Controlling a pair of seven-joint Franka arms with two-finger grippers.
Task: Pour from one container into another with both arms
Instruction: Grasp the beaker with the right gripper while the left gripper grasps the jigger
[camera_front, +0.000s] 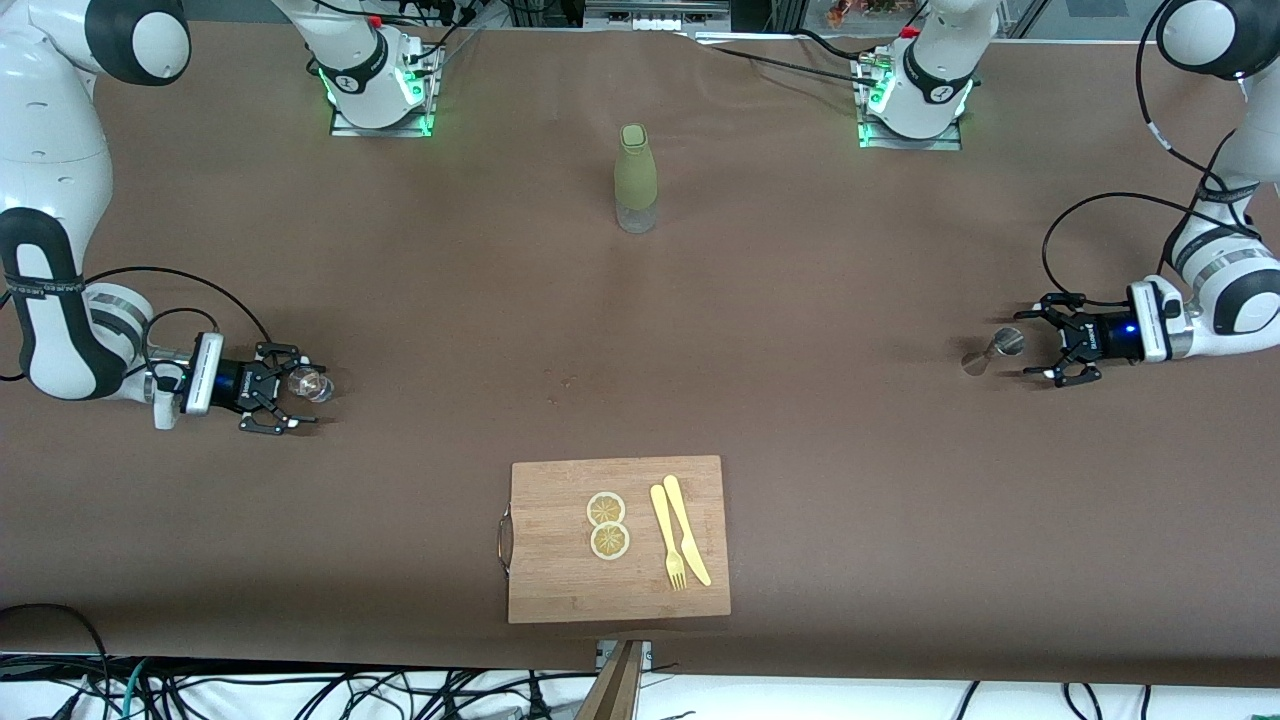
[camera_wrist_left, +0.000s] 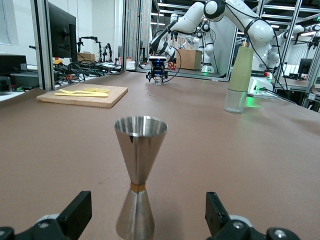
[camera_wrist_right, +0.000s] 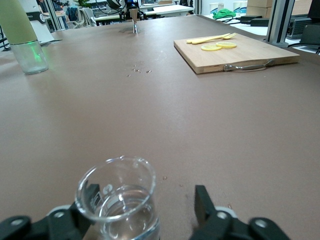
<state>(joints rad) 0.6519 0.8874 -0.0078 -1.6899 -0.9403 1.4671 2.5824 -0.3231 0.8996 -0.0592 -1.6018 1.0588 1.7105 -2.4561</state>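
Front view: at mid height of the frame, at the right arm's end of the brown table (camera_front: 800, 400), the right gripper (camera_front: 300, 392) lies low and level with its jaws on either side of a small clear glass (camera_front: 312, 384). At the left arm's end, the left gripper (camera_front: 1035, 343) is spread wide just short of a steel jigger (camera_front: 990, 352). A bottle in a pale green sleeve (camera_front: 636, 178) stands in the upper middle. In the lower middle, a wooden cutting board (camera_front: 560, 580) carries two lemon slices (camera_front: 607, 525), a yellow fork (camera_front: 668, 540) and a yellow knife (camera_front: 688, 530). Left wrist view: the jigger stands upright between the two black fingers (camera_wrist_left: 75, 212), with clear space on both sides, so nothing is gripped. Right wrist view: the glass, with clear liquid in its bottom, sits between the fingers (camera_wrist_right: 205, 205). One finger is close against its wall and the other stands apart, so the claw is partly open and not yet clamped. The step in hand looks like the twin pick-up, each arm taking its own vessel before any pouring. Next, the right claw needs to close squarely on the glass without tipping it. The left needs to ease forward so the jigger's narrow waist sits between its pads before it closes. Both vessels then have to be lifted upright.
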